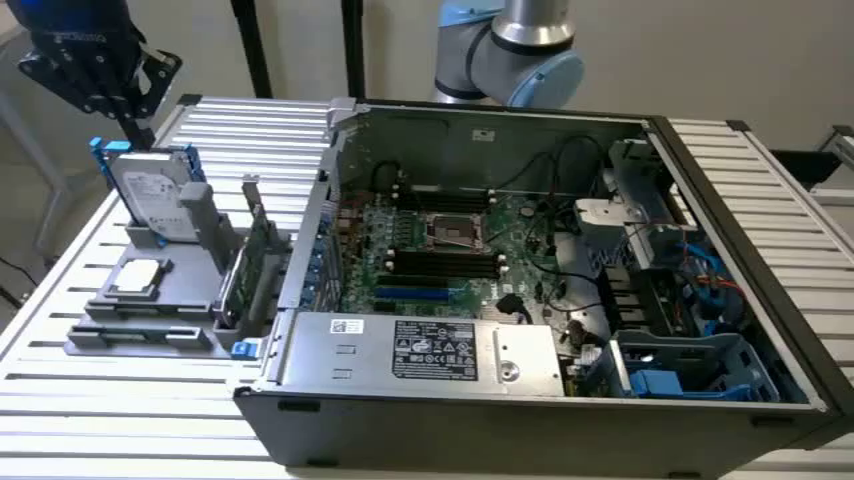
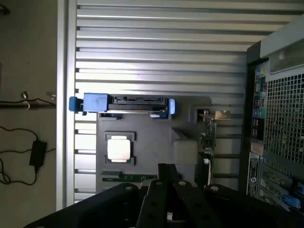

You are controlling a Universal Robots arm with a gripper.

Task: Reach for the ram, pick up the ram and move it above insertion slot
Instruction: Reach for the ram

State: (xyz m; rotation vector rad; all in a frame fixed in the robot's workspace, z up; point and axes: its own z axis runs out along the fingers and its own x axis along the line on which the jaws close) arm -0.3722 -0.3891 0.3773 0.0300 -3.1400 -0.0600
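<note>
Exterior view is showing the whole layout, so going big to small. The ribbed silver metal table (image 1: 54, 400) is carrying everything. The open grey desktop computer case (image 1: 534, 425) is lying on its side with the panel off. That's leaving the green motherboard (image 1: 441, 235) facing up, I'm guessing so parts can drop in from above.

Toward the exterior view's left, the grey plastic parts fixture (image 1: 167, 300) is sitting just beside the case. It's keeping each part in its own seat so nothing is sliding around:
- The silver hard drive (image 1: 154, 195) in a blue caddy is standing on edge.
- The wide green expansion card (image 1: 250, 265) is standing upright on the case side.
- The square silver processor chip (image 1: 138, 280) is lying flat.

The ram (image 2: 128, 177), a long thin green circuit-board stick, is sitting on edge in a narrow slot. That slot is at the fixture's end farthest from the hard drive, just past the processor chip. Its top edge is looking exposed for a grab.

The black gripper (image 1: 131, 118) is hanging in the air over the fixture, touching nothing I can make out. It isn't carrying the ram, which is sitting in its slot. The gripper is shut.
</note>
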